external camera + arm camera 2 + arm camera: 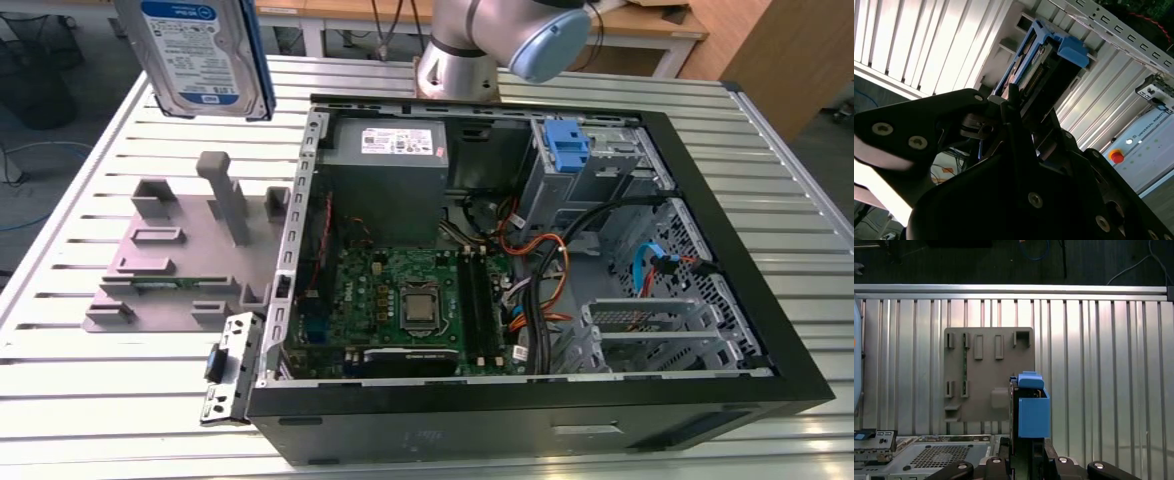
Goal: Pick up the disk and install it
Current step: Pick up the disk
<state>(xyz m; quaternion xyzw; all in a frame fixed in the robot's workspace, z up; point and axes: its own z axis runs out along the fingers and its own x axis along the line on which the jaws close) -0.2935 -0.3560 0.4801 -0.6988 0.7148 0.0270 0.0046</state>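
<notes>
One disk (200,50) is held aloft at the exterior view's left, clamped in the closed gripper (1027,456) above one grey fixture plate (160,270) on the counter (80,400), so the carrying step is judged in hand, and alignment with a bay of the one open computer case (534,400) is called for.

disk (200,52) 1 | computer case (534,412) 1 | grey fixture (167,262) 1 | blue bracket (567,150) 1
</notes>
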